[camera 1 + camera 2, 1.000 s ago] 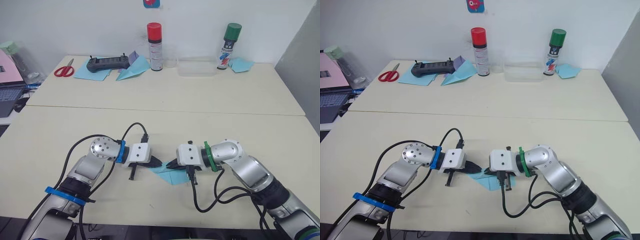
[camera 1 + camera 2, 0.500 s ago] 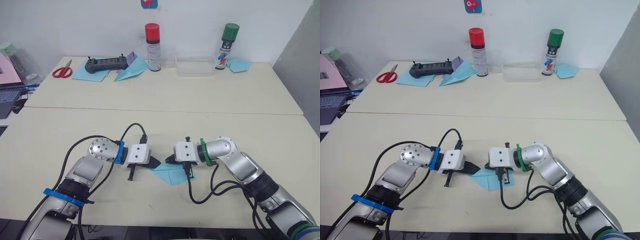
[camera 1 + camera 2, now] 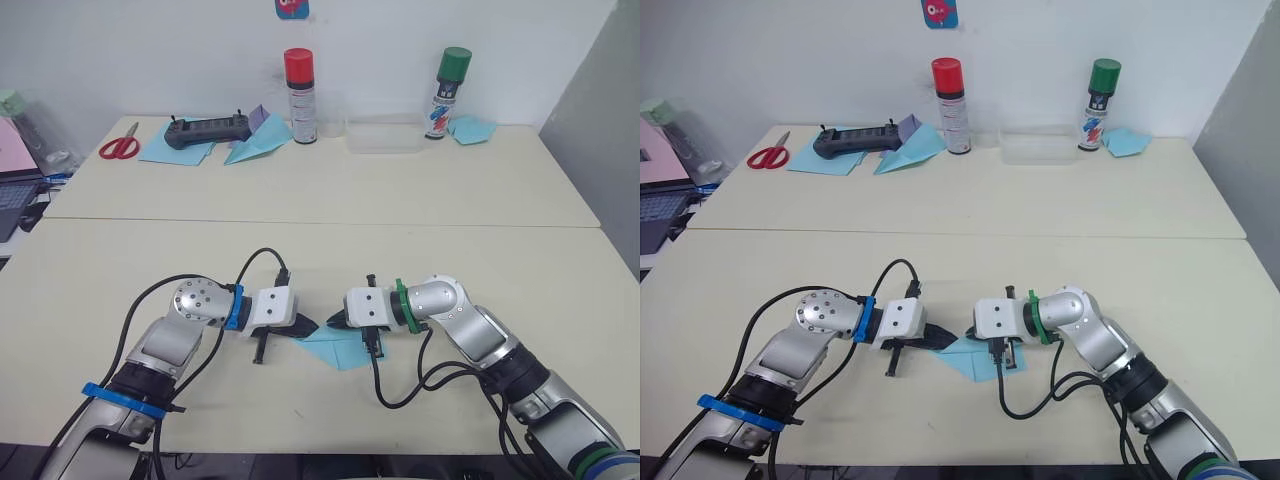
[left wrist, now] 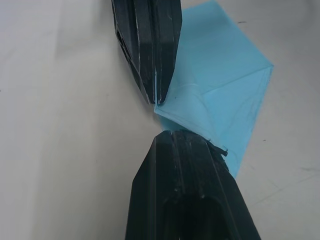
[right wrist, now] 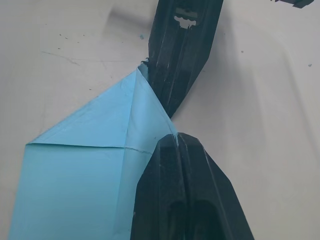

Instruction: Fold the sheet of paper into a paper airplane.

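Two pale counters stand end to end, the near counter [image 3: 90, 290] carrying the work and the far counter [image 3: 400, 190] the spare things. On the near one the two arms reach in from either side and meet near the front middle. The left gripper [image 3: 306, 324] and the right gripper [image 3: 334, 322] point tip to tip, almost touching, over the sheet of paper [image 3: 335, 348]. This light blue sheet lies flat on the near counter, partly folded into a pointed shape whose tip sits between the two grippers and whose body spreads toward the front edge. In the left wrist view the left fingers [image 4: 185, 200] are closed together, pressing on the pointed corner of the sheet [image 4: 215, 85]. In the right wrist view the right fingers [image 5: 185, 200] are likewise closed, their tip resting at the sheet's edge beside a crease [image 5: 90, 147].

Along the back of the far counter stand a clear plastic tray [image 3: 385, 136], a red-capped spray can [image 3: 299, 82] and a green-capped spray can [image 3: 447, 79]. A black controller [image 3: 205, 130] lies on blue paper, just beside a wider blue paper dart [image 3: 258, 138] with a lilac piece. Red scissors [image 3: 120, 146] lie toward the left end, and a small blue paper lump [image 3: 473, 130] sits just beside the green-capped can
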Controlling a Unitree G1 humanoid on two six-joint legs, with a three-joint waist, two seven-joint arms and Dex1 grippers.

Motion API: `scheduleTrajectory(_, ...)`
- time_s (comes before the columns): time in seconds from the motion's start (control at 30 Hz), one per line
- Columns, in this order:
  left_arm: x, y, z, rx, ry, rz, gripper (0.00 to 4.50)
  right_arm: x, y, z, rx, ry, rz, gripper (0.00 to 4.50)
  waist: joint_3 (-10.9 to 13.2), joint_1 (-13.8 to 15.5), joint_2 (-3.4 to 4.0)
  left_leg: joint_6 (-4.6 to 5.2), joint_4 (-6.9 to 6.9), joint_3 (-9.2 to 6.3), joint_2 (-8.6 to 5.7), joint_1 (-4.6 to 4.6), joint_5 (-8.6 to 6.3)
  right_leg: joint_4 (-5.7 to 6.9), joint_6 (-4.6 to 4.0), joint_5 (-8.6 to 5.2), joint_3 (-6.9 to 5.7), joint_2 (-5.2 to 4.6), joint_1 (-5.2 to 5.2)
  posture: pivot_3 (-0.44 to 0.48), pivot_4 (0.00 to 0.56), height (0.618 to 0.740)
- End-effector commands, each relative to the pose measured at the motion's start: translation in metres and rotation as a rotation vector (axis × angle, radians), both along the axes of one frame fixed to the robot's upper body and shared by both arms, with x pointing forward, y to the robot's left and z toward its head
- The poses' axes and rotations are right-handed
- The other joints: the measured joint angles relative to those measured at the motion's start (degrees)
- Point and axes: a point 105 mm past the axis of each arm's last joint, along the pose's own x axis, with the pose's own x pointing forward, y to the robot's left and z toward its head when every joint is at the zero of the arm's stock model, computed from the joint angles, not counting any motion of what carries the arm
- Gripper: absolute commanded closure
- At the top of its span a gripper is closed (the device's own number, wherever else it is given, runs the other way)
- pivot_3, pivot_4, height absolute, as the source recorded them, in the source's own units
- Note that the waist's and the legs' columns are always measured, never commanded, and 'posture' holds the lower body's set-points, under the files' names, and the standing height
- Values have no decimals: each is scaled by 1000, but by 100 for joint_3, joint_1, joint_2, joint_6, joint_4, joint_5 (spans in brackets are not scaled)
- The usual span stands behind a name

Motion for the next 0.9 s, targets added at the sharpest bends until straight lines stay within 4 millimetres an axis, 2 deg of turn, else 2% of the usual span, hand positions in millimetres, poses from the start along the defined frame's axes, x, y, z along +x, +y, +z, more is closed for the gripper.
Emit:
scheduleTrajectory(0.03,-12,5,-16,53,90,9,4500,-2,7,-4,7,-5,8,4482,0,-21,0,0,-2,0,0,0,0,0,-2,-1,0,0,-1,0,150,740)
scheduleTrajectory(0.1,-9,10,-11,53,92,48,4500,-3,7,-7,6,-5,9,4482,0,-56,0,0,-5,0,2,0,0,0,-4,-2,-1,2,-3,0,150,740)
scheduleTrajectory(0.23,16,34,13,37,1,194,4500,-4,6,-11,1,-5,9,4482,1,-120,0,0,-10,-2,5,2,0,5,-5,-3,-1,4,-6,0,150,740)
scheduleTrajectory(0.3,17,40,22,17,-8,219,4500,-3,6,-11,6,-3,1,4482,2,-134,-2,0,-9,-1,5,0,0,16,-6,-3,1,7,-17,0,150,740)
scheduleTrajectory(0.43,8,32,33,-43,-12,194,4500,-4,7,-11,9,-4,8,4482,3,-123,-1,0,-9,-1,6,-18,0,22,-10,-6,0,8,-35,0,150,740)
scheduleTrajectory(0.6,13,21,47,-114,-71,208,4500,-7,9,-11,8,-5,23,4482,5,-106,-5,0,-7,-1,4,-31,0,17,-9,-6,0,4,-42,0,150,740)
scheduleTrajectory(0.77,1,10,45,-124,-47,160,4500,-7,9,-10,11,-9,30,4482,5,-113,-5,0,-8,-1,5,-31,0,21,-9,-6,0,6,-47,0,150,740)
scheduleTrajectory(0.9,-19,-1,18,-77,4,102,4500,-7,9,-9,11,-12,34,4482,5,-116,-5,0,-11,3,5,-30,0,19,-9,-6,6,5,-48,0,150,740)
